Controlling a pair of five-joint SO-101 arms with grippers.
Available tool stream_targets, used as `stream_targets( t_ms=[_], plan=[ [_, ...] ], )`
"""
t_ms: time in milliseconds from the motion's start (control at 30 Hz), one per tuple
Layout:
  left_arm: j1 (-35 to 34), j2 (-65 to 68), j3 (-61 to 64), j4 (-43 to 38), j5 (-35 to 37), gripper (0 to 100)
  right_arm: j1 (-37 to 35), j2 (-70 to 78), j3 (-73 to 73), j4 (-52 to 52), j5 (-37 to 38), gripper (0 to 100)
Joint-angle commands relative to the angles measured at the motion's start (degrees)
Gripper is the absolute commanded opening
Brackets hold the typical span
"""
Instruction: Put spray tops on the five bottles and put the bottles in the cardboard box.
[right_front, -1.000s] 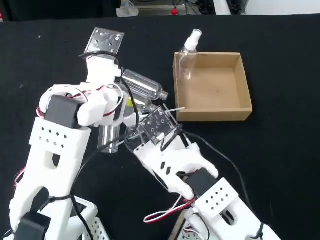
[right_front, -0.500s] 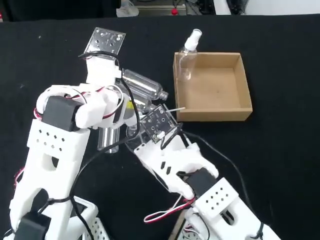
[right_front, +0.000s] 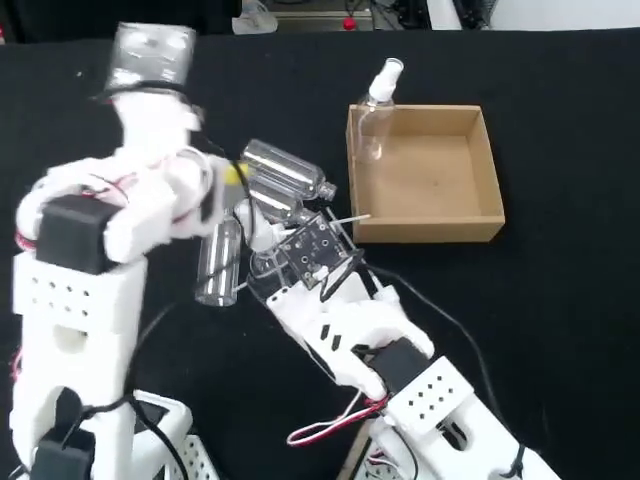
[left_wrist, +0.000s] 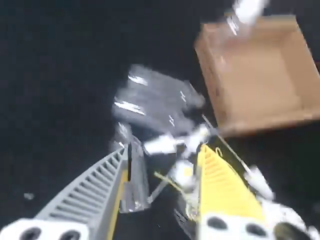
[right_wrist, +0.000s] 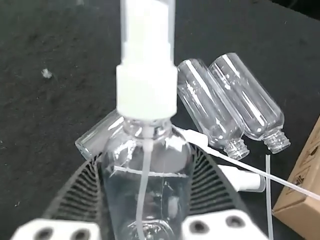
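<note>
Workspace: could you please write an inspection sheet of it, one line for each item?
Surface: black table.
Job's things: cardboard box; capped bottle standing in its corner; two open bottles and a third bottle lying on the table; loose spray top.
Clutter: nothing seen.
Grippers: left gripper open over bottles; right gripper shut on a topped bottle.
Cables: red-white wires on arms.
Surroundings: small items beyond the table.

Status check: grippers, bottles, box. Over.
Right gripper shut on spray-topped bottle. Left gripper open near uncapped bottles. Finished bottle standing in cardboard box. Loose spray top lying beside box.
</note>
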Motion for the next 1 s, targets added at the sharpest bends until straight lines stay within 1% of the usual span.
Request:
stream_targets(
  t_ms=[0,133,200,300,400,467,733,967],
  plan=[
    [-4.09,-0.44,2.86,-4.13,0.35,22,0.62,-1.27,-0.66,-1.93,0.09,1.1],
    [-4.09,-0.44,11.65,-7.21,0.35,22,0.62,-1.27,-0.66,-2.02,0.09,1.1],
    [-2.15,-0.53,14.81,-8.79,0.35,22,0.62,-1.27,-0.66,-2.02,-0.09,1.1],
    [1.19,-1.05,16.66,-8.97,0.35,22,0.62,-1.27,-0.66,-2.11,-0.26,1.1],
    [3.82,-1.23,16.48,-8.97,0.35,22,0.62,-1.27,-0.66,-2.11,-0.26,1.1],
    [4.09,-1.23,15.78,-8.09,0.35,22,0.62,-1.27,-0.66,-2.11,-0.26,1.1],
    [4.00,-1.23,11.21,1.49,0.26,22,0.62,-1.27,-0.84,-2.11,-0.18,1.1],
    [4.00,-1.23,10.51,1.93,-3.60,22,0.62,-1.27,-0.84,-2.11,-0.18,1.1]
  ],
)
